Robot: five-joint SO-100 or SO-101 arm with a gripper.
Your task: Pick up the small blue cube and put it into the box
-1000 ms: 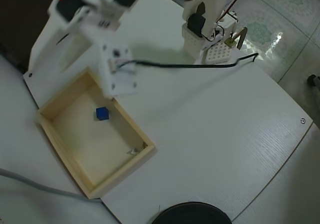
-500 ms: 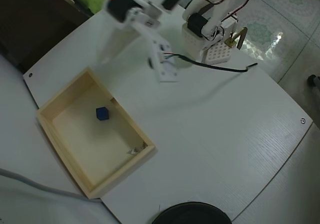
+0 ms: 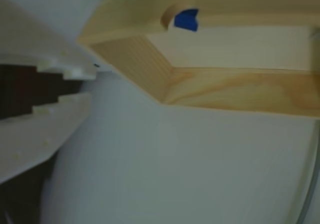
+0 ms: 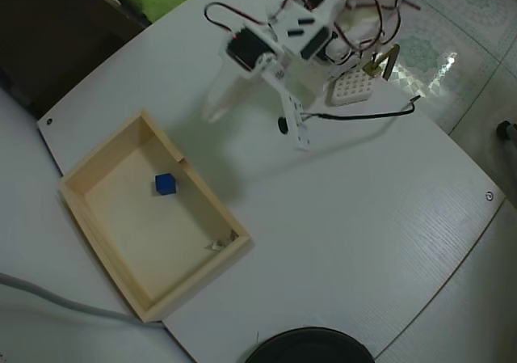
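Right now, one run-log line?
small blue cube: in box, on floor | pincer: open, empty, clear of box | task: placed

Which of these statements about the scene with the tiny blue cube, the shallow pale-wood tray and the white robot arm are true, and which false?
1. The tiny bright-blue cube lies inside the shallow pale-wood tray. True.
2. The white two-finger gripper holds the cube. False: it is open and empty, apart from the tray.
3. The tray has a lid on it. False: it is open on top.
4. The tray rests on the white table. True.
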